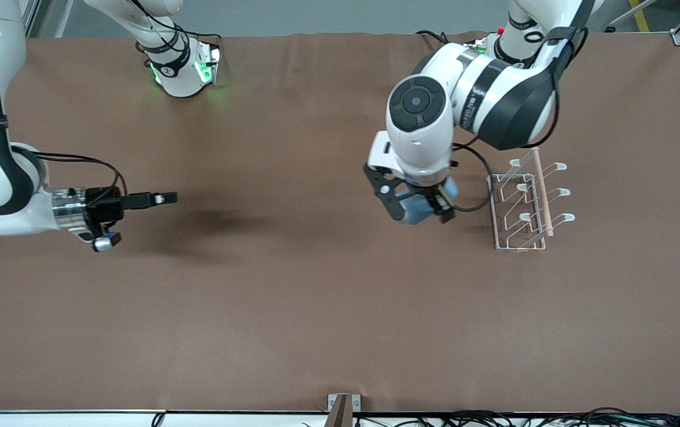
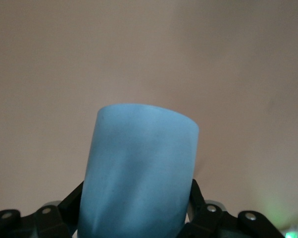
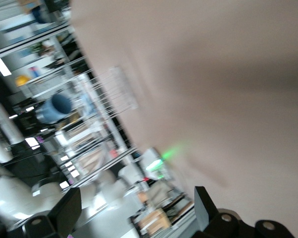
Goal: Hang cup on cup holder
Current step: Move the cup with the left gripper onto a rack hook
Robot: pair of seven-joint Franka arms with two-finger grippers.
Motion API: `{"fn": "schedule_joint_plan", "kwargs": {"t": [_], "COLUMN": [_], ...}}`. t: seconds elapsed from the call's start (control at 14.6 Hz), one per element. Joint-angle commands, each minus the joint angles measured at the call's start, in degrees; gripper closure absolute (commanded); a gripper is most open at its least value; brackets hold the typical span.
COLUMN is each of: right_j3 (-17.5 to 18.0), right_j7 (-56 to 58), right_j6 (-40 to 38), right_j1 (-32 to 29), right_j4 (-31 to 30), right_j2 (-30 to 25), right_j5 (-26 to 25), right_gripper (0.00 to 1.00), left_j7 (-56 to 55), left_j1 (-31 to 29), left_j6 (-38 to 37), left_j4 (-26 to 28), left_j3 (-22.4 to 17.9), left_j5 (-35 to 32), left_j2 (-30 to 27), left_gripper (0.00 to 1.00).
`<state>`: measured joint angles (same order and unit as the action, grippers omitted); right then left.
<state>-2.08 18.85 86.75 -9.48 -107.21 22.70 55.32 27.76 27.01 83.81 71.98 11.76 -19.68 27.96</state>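
Observation:
The light-blue cup point(image 1: 416, 209) hangs in the air over the brown table, with my left gripper point(image 1: 420, 207) shut on its sides. In the left wrist view the cup point(image 2: 139, 173) fills the space between the black fingers point(image 2: 201, 203). The white wire cup holder point(image 1: 524, 204) with its wooden rod stands on the table just beside the cup, toward the left arm's end. My right gripper point(image 1: 165, 197) stands open and empty above the table toward the right arm's end, pointing at the middle. The right wrist view shows the cup point(image 3: 55, 108) and the cup holder point(image 3: 117, 89) in the distance.
A brown cloth point(image 1: 292, 308) covers the whole table. A small bracket point(image 1: 340, 408) and cables point(image 1: 494, 418) sit at the table edge nearest the front camera. The right arm's base point(image 1: 183, 65) stands at the edge farthest from it.

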Motion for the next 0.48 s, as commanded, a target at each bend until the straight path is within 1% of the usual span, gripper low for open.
{"fn": "schedule_joint_plan", "kwargs": {"t": [0.0, 0.14, 0.2, 0.34, 0.41], "right_j3": [0.9, 1.0, 1.1, 1.0, 1.0], "right_j7": [-1.2, -1.3, -1.4, -1.4, -2.8], "right_j6": [4.3, 8.0, 9.6, 12.8, 13.6], "right_j1": [0.1, 0.9, 2.0, 4.0, 5.2], "right_j4": [3.8, 6.0, 6.6, 6.6, 6.6], "right_j2": [-1.8, -3.4, -4.3, -6.3, -7.5], "right_j5": [-12.7, -22.8, -26.9, -33.8, -36.7], "right_gripper": [0.0, 0.0, 0.0, 0.0, 0.0], "left_j7": [6.7, 12.1, 13.8, 14.2, 14.1], "left_j1": [-2.0, -3.3, -3.9, -4.7, -4.7], "left_j6": [-7.7, -9.6, -9.8, -10.6, -12.1], "left_j4": [2.4, 5.3, 7.0, 10.8, 11.9], "left_j3": [0.3, 0.3, 0.3, 0.3, 0.3], "left_j5": [-9.0, -15.8, -18.4, -23.9, -26.4], "left_j2": [-0.7, 0.1, 0.4, 0.3, 0.4], "left_gripper": [0.82, 0.83, 0.83, 0.83, 0.83]}}
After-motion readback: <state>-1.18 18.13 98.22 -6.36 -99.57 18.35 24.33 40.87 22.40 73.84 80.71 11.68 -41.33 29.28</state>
